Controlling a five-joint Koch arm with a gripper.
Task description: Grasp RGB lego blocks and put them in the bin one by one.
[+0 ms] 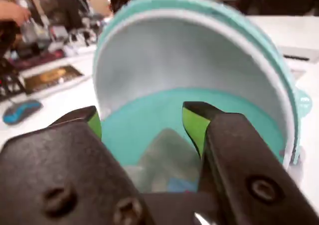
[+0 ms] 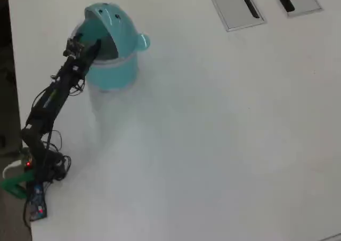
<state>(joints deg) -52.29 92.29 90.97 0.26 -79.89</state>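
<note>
A: In the wrist view, the gripper [image 1: 142, 123] hangs at the bin's [image 1: 199, 51] open mouth, jaws spread with nothing between them. A bit of blue shows deep inside; too blurred to name.

B: The overhead view shows the bin [image 2: 114, 73] at the table's [image 2: 224, 145] upper left, the gripper [image 2: 95, 43] at its opening, grey slotted plates [image 2: 234, 6] well apart.
</note>
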